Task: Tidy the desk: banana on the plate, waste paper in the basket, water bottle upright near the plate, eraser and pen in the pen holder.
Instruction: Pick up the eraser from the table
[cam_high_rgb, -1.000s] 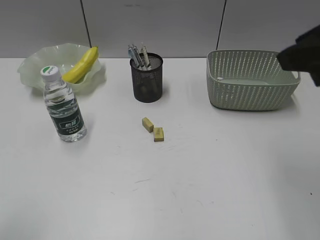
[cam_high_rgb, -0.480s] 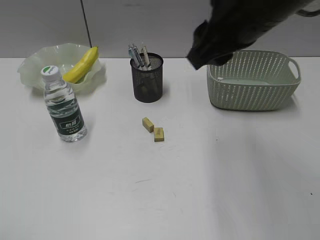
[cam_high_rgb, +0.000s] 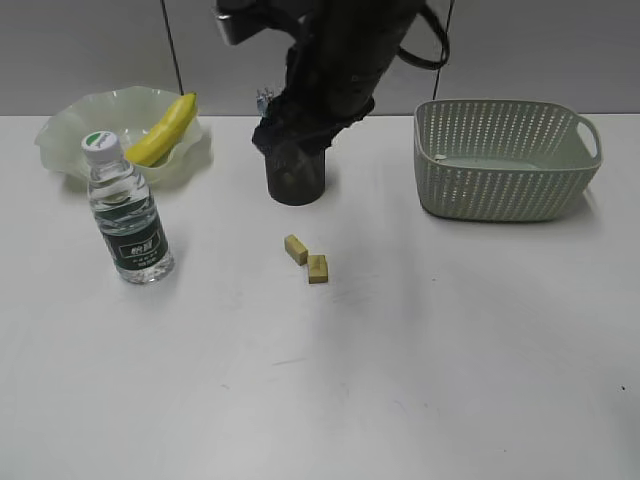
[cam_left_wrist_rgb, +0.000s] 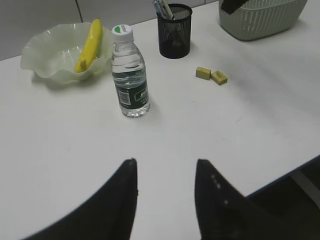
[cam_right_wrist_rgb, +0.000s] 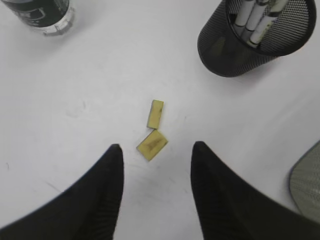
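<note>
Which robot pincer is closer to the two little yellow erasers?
Right. The right pincer hangs open well above the erasers. The left pincer is far back near the desk's front edge.

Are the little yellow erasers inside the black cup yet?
No, both erasers lie on the bare desk in front of the pen holder, which holds only pens.

Exterior view. Desk carries everything. Far left: plate with banana lying in it. Water bottle upright just in front of the plate. Centre rear: pen holder, pens standing inside. Two eraser pieces lie on the desk in front of the holder, touching or nearly so. Basket at far right, well apart from the holder.
</note>
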